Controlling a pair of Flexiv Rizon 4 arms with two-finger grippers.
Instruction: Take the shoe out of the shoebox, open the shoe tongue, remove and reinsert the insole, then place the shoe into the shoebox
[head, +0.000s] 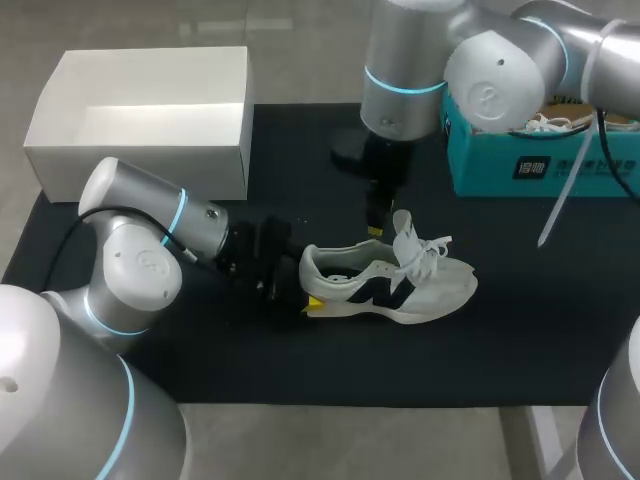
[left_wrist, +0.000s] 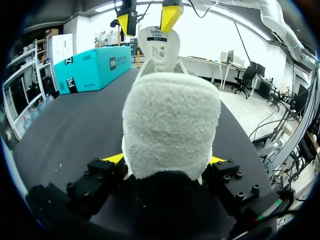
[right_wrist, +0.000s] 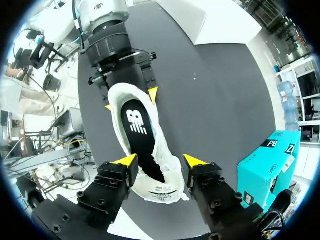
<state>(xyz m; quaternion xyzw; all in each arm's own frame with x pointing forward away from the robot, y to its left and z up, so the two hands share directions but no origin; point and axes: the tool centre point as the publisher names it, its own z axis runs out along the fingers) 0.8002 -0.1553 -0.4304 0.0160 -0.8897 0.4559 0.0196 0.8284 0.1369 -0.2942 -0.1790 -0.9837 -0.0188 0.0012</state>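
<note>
Yellow tips of the left gripper (left_wrist: 165, 161) press the shoe (head: 400, 285) at its fleecy heel (left_wrist: 170, 125) from both sides. It is clamped on, low over the black mat (head: 200, 350). The shoe sits on its sole mid-mat, toe pointing away from the left arm, laces loose.

Further along, the tongue (left_wrist: 159, 42) stands lifted. The right gripper (right_wrist: 161, 161) hangs over it from above. Seen from the left wrist, one finger is at the tongue's top edge and the other stands clear beside it, so the fingers are spread, not pinching. The black insole (right_wrist: 136, 125) lies flat inside the shoe, visible through the opened mouth.

Judgement: this is the tongue-opening step or the approach to the insole. An insole in place gives no sign whether its removal is done or due.

Doing it well:
- Hold the heel clamp firm so the shoe neither slides nor tips under the right arm's pull.
- Press the tongue toward the toe to widen the mouth.
- Pinch a free edge of the insole and peel it upward rather than dragging it.
- Stay clear of the left fingers at the heel.
- Loose laces are a snag risk.

Farthest off, the white shoebox (head: 140, 150) stands open at the mat's far left, well apart from the shoe. A teal box (head: 490, 165) sits far right.
</note>
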